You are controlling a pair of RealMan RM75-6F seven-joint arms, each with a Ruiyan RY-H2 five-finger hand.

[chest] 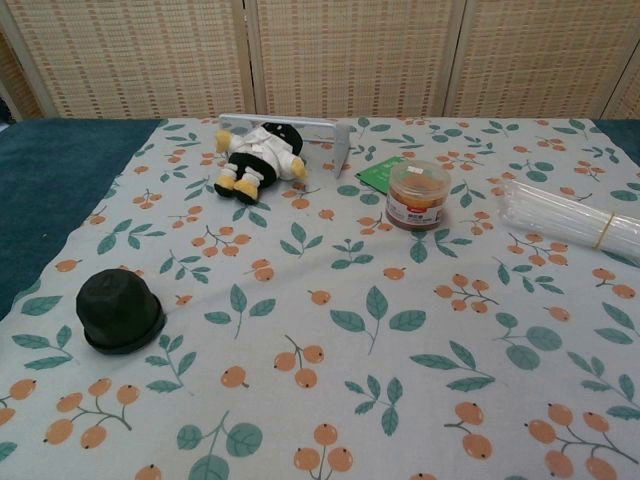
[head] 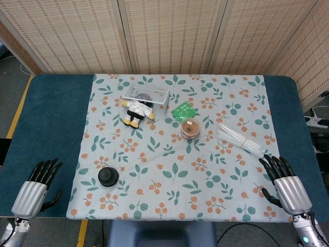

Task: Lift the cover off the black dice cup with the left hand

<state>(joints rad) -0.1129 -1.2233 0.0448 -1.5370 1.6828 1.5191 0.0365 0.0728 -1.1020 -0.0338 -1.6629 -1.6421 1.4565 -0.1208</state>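
Both forearms cut off at frame bottom; left robot hand (head: 37,186) and right robot hand (head: 284,181) spread, empty, far from covered cup (head: 108,176).

1. A staged robot test space: woven reed folding screens (head: 169,33) wall off the back
2. A blue table (head: 49,128) under a leaf-and-berry printed cloth (head: 205,170)
3. Cables and a power strip (head: 317,122) on grey floor

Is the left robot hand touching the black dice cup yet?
Apart. The head view shows the left robot hand at the table's near edge, with bare cloth between it and the black dice cup.
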